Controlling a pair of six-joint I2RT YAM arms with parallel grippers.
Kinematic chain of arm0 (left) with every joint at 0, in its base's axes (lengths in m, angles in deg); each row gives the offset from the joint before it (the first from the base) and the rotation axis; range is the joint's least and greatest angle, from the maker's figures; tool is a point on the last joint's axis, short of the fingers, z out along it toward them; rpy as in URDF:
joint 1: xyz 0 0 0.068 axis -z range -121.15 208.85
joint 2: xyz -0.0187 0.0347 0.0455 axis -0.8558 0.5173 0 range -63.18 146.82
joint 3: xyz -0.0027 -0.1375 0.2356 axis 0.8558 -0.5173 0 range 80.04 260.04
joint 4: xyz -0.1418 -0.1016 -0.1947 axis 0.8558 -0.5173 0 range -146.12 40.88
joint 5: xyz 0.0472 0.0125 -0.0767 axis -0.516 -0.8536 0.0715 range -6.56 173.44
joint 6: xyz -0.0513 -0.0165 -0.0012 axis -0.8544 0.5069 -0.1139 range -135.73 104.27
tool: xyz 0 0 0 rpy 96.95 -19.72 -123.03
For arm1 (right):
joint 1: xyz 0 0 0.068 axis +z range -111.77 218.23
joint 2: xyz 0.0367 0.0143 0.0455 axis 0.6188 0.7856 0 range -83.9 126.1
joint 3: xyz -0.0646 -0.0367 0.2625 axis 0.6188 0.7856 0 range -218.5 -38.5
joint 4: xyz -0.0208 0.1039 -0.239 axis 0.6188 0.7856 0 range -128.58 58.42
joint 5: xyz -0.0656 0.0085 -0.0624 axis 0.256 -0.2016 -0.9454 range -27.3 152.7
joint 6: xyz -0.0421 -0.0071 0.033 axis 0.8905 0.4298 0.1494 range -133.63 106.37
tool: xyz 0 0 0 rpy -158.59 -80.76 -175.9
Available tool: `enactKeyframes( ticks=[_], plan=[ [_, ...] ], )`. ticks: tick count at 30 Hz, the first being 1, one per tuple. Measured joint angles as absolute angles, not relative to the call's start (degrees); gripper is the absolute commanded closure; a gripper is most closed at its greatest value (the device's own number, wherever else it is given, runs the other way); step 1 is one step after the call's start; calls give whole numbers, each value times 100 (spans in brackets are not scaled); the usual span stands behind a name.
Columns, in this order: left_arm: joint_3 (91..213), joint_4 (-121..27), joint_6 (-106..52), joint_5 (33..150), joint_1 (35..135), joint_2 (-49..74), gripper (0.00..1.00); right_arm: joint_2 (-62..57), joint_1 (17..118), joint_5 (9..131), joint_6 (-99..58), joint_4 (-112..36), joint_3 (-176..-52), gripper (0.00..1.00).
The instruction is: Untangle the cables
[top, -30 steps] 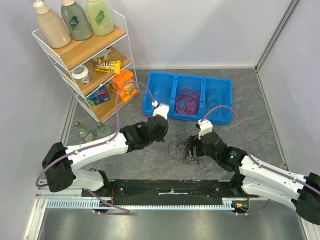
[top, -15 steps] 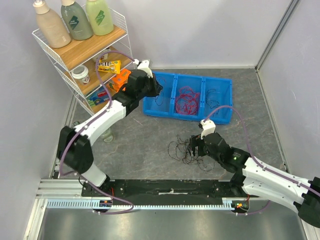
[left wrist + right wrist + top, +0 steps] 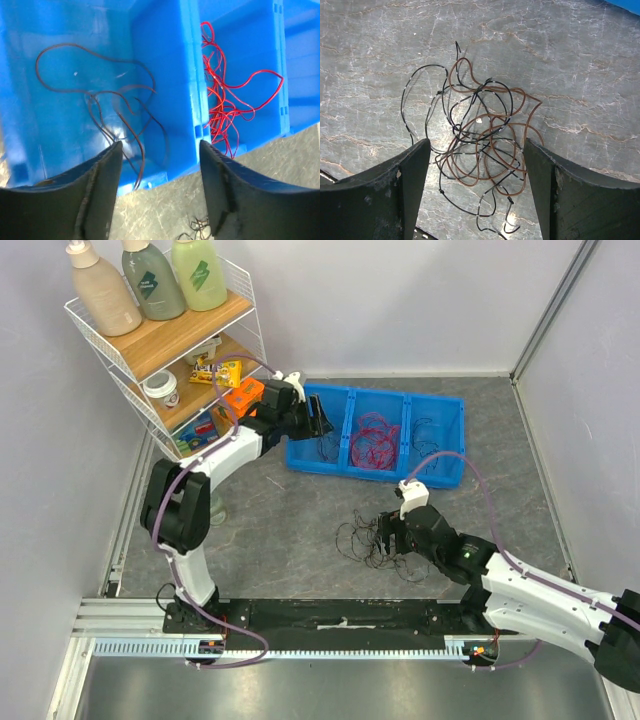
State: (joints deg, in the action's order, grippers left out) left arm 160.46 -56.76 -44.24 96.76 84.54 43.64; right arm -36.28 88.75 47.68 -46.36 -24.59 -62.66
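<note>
Since the left end effector (image 3: 160, 150) has swung to the bin (image 3: 165, 75) and parted, one dark cable (image 3: 100, 95) lies in its left compartment, probably just dropped; right end effector (image 3: 476, 147), apart, hovers over the tangle (image 3: 375, 540) on the surface (image 3: 570, 50).

Lab test cell, plain partition walls (image 3: 420, 300)

cables (image 3: 192, 232) cut off at bottom edge, blue bin (image 3: 165, 75) cropped

Left arm (image 3: 215, 455): stretched far forward, forearm angled to the right.
Left gripper (image 3: 160, 190): fingers apart, empty.
Right arm (image 3: 520, 585): low, reaching forward and left.
Right gripper (image 3: 476, 190): fingers spread wide, pointing down, empty.
</note>
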Motion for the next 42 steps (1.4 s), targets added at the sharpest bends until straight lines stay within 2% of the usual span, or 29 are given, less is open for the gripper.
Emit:
enactKeyframes(
  ticks=[4, 9, 13, 16, 18, 23, 27, 33, 37, 39, 40, 42],
  plan=[
    [15557, -5738, -4461, 9670, 8358, 3737, 20, -3624, 8875, 4717, -4765, -2454, -6266, 18],
    [14678, -5595, -4538, 9856, 8489, 2277, 30, -3412, 8875, 4267, -5290, -2312, -6269, 19],
    [13675, -5252, -4618, 10002, 9130, 1287, 26, -3067, 8875, 4202, -5526, -2284, -6269, 27],
    [13102, -5156, -4629, 10039, 9947, 1289, 23, -2776, 8875, 4365, -5583, -2351, -6260, 40],
    [12781, -5158, -4636, 10028, 10553, 1536, 23, -2619, 8875, 4556, -5596, -2522, -6207, 55],
    [12390, -5171, -4660, 9842, 11685, 2139, 35, -2426, 8875, 5179, -5554, -2913, -6083, 87],
    [12180, -4920, -4728, 9716, 11868, 2183, 38, -2511, 8892, 5624, -5462, -3193, -6076, 100],
    [11749, -4570, -4852, 9464, 11857, 1986, 38, -3180, 8912, 5926, -5408, -3385, -6039, 100],
    [11745, -4614, -4855, 9110, 11857, 1899, 49, -3329, 8912, 6064, -5375, -3510, -6039, 100],
    [11708, -4601, -4852, 8933, 11855, 1717, 49, -3309, 8912, 6118, -5344, -3514, -6039, 100],
    [11635, -4566, -4852, 8841, 11855, 1521, 45, -3290, 8912, 6160, -5318, -3516, -6039, 100],
    [11507, -4505, -4850, 8704, 11855, 1110, 28, -3244, 8912, 6239, -5287, -3523, -6039, 100]
  ],
)
